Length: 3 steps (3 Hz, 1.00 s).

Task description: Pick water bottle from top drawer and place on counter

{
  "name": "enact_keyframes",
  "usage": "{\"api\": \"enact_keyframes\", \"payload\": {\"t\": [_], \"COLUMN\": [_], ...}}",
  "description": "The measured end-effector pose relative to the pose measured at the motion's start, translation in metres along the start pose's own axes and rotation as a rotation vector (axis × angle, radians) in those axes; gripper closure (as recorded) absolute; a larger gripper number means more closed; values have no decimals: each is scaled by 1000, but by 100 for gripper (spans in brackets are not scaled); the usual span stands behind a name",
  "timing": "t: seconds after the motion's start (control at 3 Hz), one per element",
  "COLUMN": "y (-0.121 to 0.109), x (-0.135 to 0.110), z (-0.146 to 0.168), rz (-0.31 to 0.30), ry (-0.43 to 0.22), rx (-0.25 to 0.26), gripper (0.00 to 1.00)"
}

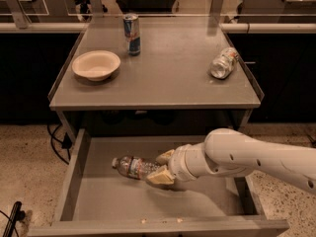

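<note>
The water bottle (129,166) lies on its side in the open top drawer (148,201), white cap pointing left, with its label band showing. My gripper (163,168) reaches in from the right. Its tan fingers (160,177) sit on either side of the bottle's base end and are closing on it. The bottle lies low over the drawer floor. The counter (168,78) stands above and behind the drawer.
On the counter are a pale bowl (96,64) at the left, a blue-and-silver can (132,33) at the back, and a short clear bottle (223,63) lying at the right. My white arm (247,157) crosses the drawer's right side. Cables hang at the left of the cabinet.
</note>
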<state>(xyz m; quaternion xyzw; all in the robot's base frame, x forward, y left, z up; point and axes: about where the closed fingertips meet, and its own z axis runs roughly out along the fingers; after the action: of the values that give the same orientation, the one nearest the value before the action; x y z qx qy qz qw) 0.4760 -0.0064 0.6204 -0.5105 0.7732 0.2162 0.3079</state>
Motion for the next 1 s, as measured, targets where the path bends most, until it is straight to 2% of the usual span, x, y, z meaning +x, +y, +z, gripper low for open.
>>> {"api": "enact_keyframes", "payload": {"t": [0.33,0.67,1.0], "y": [0,0,2], "x": [0,-3,-21], "z": [0,-2,-16], "rz": [0,-4,-29], "ry": [0,-1,-10], "rx": [0,-4,-25], "gripper": [99,100,100]}}
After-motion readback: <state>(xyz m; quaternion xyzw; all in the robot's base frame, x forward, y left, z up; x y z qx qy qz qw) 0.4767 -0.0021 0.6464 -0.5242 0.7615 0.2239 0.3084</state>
